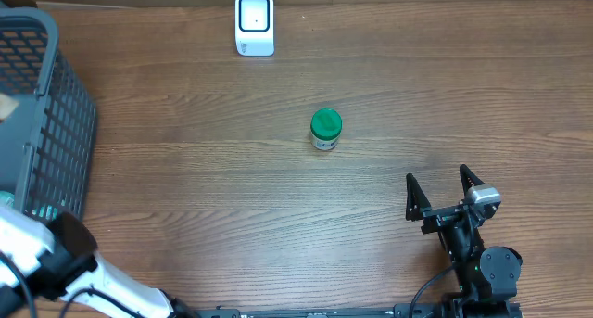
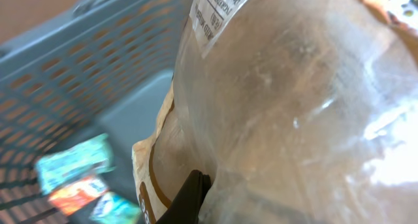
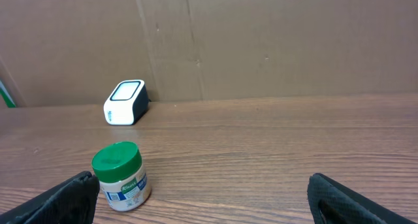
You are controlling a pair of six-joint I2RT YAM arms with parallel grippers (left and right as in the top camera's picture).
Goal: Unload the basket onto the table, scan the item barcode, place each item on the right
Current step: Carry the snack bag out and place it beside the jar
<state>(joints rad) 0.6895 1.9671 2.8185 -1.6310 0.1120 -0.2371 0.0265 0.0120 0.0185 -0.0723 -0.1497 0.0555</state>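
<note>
**Clear bag (image 2: pixel 294 119): slippery grab above the basket (image 2: pixel 98 61)**

Left gripper (image 2: pixel 187 201) is clenched on thin, crinkly film up above the grey lattice basket, far from the white scanner (image 1: pixel 254 24). It's soft and bulgy, so it could slide free or snag the mesh, crumpling the label (image 2: pixel 219 15). Right gripper (image 1: pixel 437 177) sits wide open, empty, near the green-lidded jar (image 1: pixel 325 129).

Surface (image 1: pixel 232 188): brown wood grain, smooth, low sheen. Basket (image 1: pixel 56 123): grey plastic lattice, matt. Scanner (image 1: pixel 254 23): white plastic shell, glossy, with a darker back in the right wrist view. Jar (image 1: pixel 325 137): green plastic lid (image 1: pixel 325 123), smooth; printed paper label. Clear bag (image 2: pixel 294 106): thin plastic film, glossy, crinkled, with glare streaks; white printed sticker (image 2: pixel 219 12). Back wall (image 3: pixel 261 41): brown cardboard, matt, creased. Right gripper (image 1: pixel 436 175): jaws matt black plastic. Packets (image 2: pixel 72 162) in the basket: bright wrappers, too blurred to tell the finish.
</note>
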